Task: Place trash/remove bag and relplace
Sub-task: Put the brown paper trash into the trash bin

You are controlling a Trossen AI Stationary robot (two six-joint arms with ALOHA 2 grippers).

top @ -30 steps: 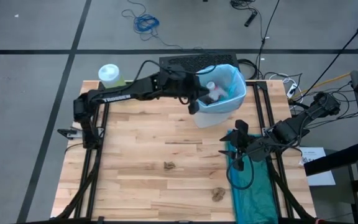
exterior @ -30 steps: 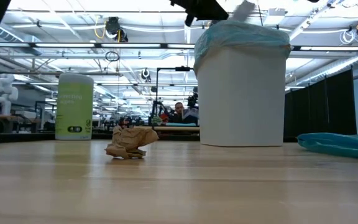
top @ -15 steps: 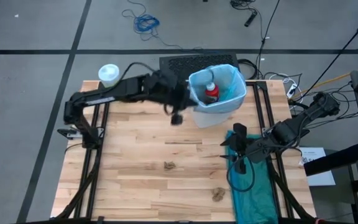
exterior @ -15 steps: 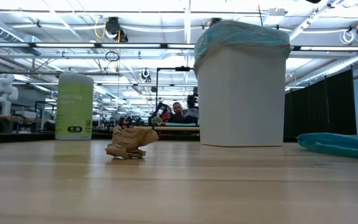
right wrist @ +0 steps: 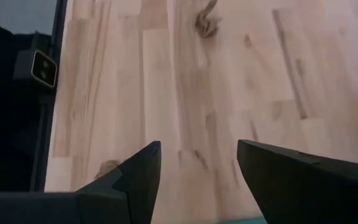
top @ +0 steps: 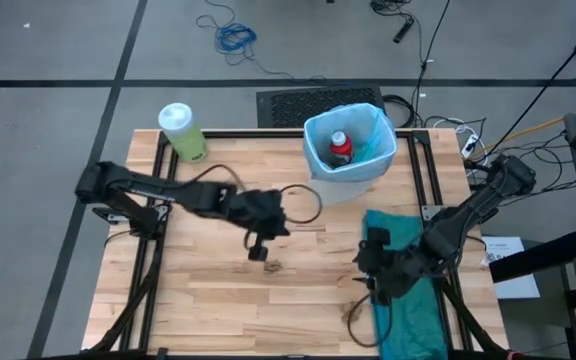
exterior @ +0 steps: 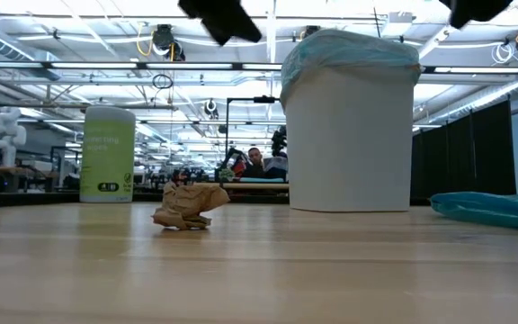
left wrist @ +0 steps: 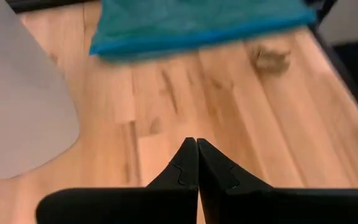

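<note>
The white wastebasket (top: 353, 178) stands at the table's far edge, lined with the light blue bag (top: 376, 150), whose rim (exterior: 349, 49) folds over the top. A red white-capped container (top: 340, 148) lies inside. One brown paper wad (top: 275, 266) lies mid-table, another (top: 351, 312) near the front. My left gripper (top: 258, 250) hangs shut above the table beside the first wad, touching nothing. My right gripper (top: 368, 278) hangs open over the left edge of the teal bag (top: 408, 300), above the second wad. In the right wrist view my open fingers (right wrist: 197, 168) frame bare wood, with a wad (right wrist: 207, 23) beyond.
A green bottle with a white cap (top: 181, 130) stands at the far left corner. The teal bag lies flat along the table's right side, reaching the near edge. Bare wood (top: 208, 300) spreads across the near left.
My left gripper has drawn back from over the wastebasket, swinging toward the near edge and down to mid-table beside the wad. The red container has settled inside the bag. My right gripper has moved down and toward the near edge along the teal bag's left side.
</note>
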